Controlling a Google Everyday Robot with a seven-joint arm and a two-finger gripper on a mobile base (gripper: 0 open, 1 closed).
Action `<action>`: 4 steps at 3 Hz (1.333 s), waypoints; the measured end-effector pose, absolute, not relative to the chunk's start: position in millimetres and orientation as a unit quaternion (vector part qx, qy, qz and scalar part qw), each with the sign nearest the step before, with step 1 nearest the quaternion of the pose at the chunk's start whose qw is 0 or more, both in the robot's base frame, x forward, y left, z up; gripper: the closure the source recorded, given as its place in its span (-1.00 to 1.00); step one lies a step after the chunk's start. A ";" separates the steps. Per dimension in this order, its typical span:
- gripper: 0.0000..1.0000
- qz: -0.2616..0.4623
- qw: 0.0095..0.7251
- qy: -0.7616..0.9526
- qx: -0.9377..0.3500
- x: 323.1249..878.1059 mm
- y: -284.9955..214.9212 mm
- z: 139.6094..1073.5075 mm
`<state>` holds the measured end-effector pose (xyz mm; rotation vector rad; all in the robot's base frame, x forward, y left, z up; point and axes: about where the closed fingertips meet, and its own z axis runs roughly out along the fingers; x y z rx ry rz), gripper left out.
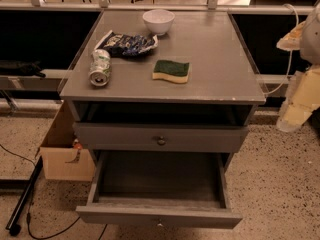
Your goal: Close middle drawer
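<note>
Middle drawer pulled far out at the bottom of the view, dark inside, small round knob on its flat grey front; above it, top drawer slightly ajar; on the cabinet top, bowl, can, sponge; gripper at the right edge, apart from both drawers; gripper open and empty.

Grey cabinet top: bowl, bag, can, sponge.
</note>
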<state>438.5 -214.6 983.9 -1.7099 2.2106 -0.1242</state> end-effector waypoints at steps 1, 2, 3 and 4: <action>-1.00 -0.044 0.174 0.779 -0.601 438.6 -214.9 984.8; -1.00 -0.018 0.201 0.793 -0.574 436.5 -223.1 976.8; -1.00 0.046 0.236 0.818 -0.523 423.0 -228.3 940.4; -1.00 0.101 0.234 0.832 -0.493 408.6 -222.7 893.4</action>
